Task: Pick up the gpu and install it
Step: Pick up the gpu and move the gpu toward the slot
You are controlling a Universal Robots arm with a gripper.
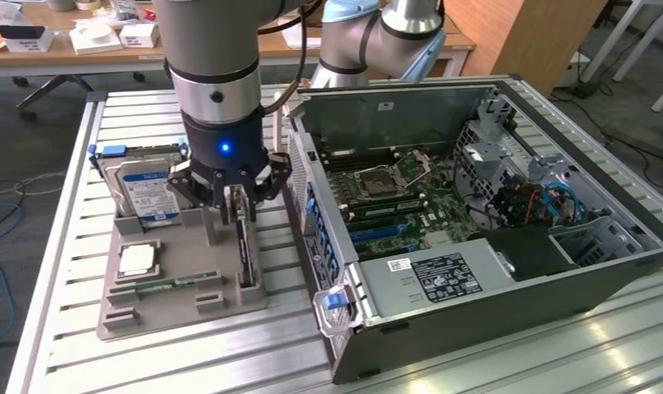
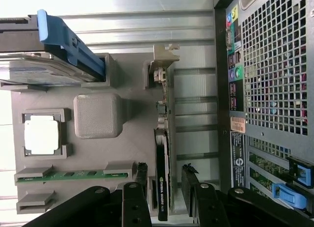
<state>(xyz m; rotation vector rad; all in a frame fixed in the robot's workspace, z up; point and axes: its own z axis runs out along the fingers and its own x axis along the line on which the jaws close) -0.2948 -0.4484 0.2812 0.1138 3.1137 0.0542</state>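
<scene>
Gripper (image 1: 230, 217) hangs released, its black fingers (image 2: 190, 180) spread to either side of the gpu (image 2: 162, 183), a thin dark circuit card with a silver bracket. The gpu stands on edge in a grey plastic tray (image 1: 145, 316), along the tray edge nearest the open black computer case (image 1: 507, 304) on the slatted metal counter (image 1: 200, 361).

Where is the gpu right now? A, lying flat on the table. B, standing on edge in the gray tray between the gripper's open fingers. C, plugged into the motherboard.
B: the gpu stands on edge in the gray tray, the open gripper straddling it with a gap on each side.
</scene>
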